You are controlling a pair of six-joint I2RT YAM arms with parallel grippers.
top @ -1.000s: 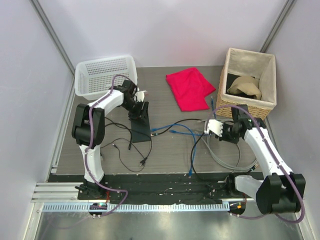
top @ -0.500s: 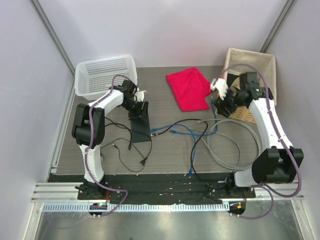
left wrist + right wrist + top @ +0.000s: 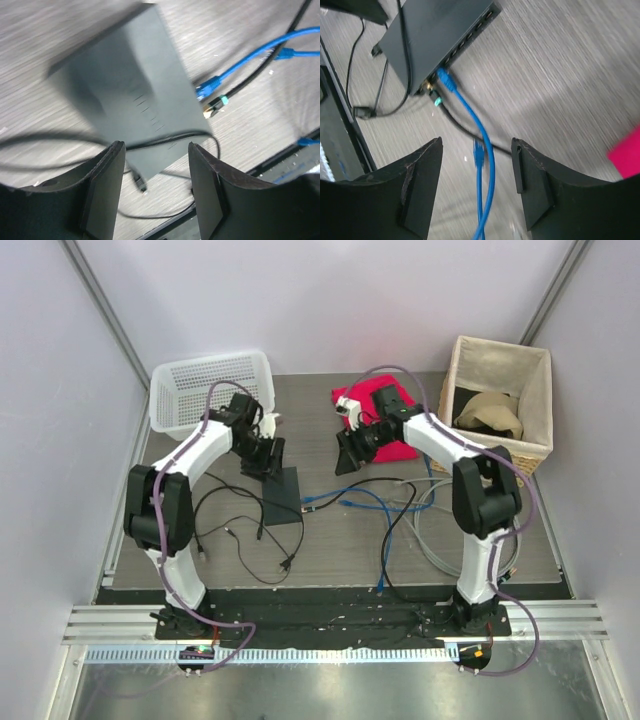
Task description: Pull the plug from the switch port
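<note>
**dex:** Right arm swung a long way over, yeah? A second ago it was out by the wicker basket (image 3: 500, 405).

**moss:** Yep. Now the right gripper (image 3: 350, 448) hangs at the near-left edge of the red cloth (image 3: 385, 415), fingers spread wide with nothing between them. They were nearly pinched together a second back. Left arm has barely shifted.

**dex:** Where's the switch?

**moss:** The switch (image 3: 283, 496) lies flat on the table (image 3: 340, 560), left of centre, not far from the white basket (image 3: 205, 390). The left gripper (image 3: 264, 454) hovers over its far end, fingers apart too and holding nothing. Its wrist view just looks down on the black lid.

**dex:** And the plug?

**moss:** The blue plug (image 3: 445, 80) sits at the socket edge on the switch's right side, toward the near corner, with its cable trailing off to the right. A green-tipped plug (image 3: 436, 101) on a black cable is right beside it, and I can't tell if that one's actually seated. Neither gripper touches either of them.
</note>
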